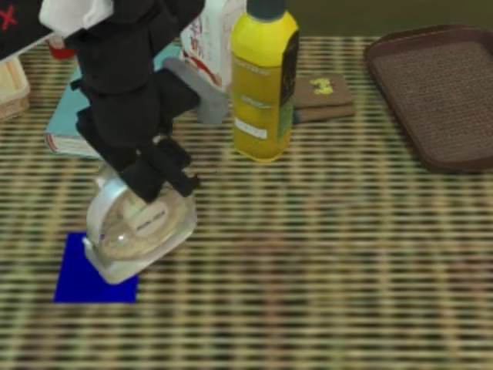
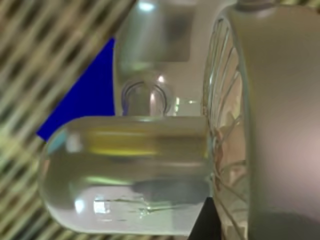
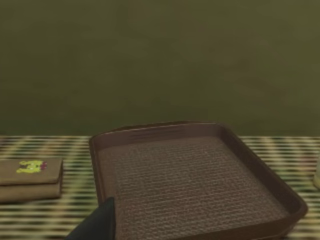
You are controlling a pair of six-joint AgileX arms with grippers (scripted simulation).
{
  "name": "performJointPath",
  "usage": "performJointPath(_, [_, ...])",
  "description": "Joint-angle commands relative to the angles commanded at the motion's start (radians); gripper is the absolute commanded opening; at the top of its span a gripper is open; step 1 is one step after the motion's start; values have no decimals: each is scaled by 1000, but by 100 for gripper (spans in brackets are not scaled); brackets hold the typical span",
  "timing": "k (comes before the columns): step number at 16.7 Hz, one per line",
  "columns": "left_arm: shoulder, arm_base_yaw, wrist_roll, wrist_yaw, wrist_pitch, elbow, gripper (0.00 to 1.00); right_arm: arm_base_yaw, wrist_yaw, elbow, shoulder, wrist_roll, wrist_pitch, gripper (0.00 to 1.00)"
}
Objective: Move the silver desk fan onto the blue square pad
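The silver desk fan (image 1: 139, 227) sits in my left gripper (image 1: 159, 183), which is shut on it from above at the left of the table. The round grille head faces up and its lower edge overlaps the far-right corner of the blue square pad (image 1: 81, 279). Whether the fan touches the pad I cannot tell. The left wrist view shows the rounded motor housing (image 2: 125, 175) and the grille (image 2: 227, 150) up close. A dark fingertip (image 2: 206, 222) sits between them, and a wedge of the blue square pad (image 2: 85, 97) lies behind. My right arm is parked out of the top view.
A tall yellow bottle (image 1: 264, 77) stands just right of the left arm, with a white carton (image 1: 212, 38) behind it. A teal book (image 1: 65, 127) lies under the arm. A brown wallet (image 1: 323, 96) and a brown tray (image 1: 439, 92) lie at the back right, the tray (image 3: 200, 175) filling the right wrist view.
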Motion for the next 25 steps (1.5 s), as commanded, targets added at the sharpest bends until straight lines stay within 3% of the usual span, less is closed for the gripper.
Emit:
performJointPath(6, [-140,126,588,-3,36,-161,0,0,0,0,0,0,0,100])
performJointPath(10, [-211,186,827,-4,58,-239,0,0,0,0,0,0,0,100])
performJointPath(13, [-235,205,895,-3,66,-263,0,0,0,0,0,0,0,100])
performJointPath(19, [-232,201,897,-4,69,-265,0,0,0,0,0,0,0,100])
performJointPath(25, [-219,214,905,-3,199,-379,0,0,0,0,0,0,0,100])
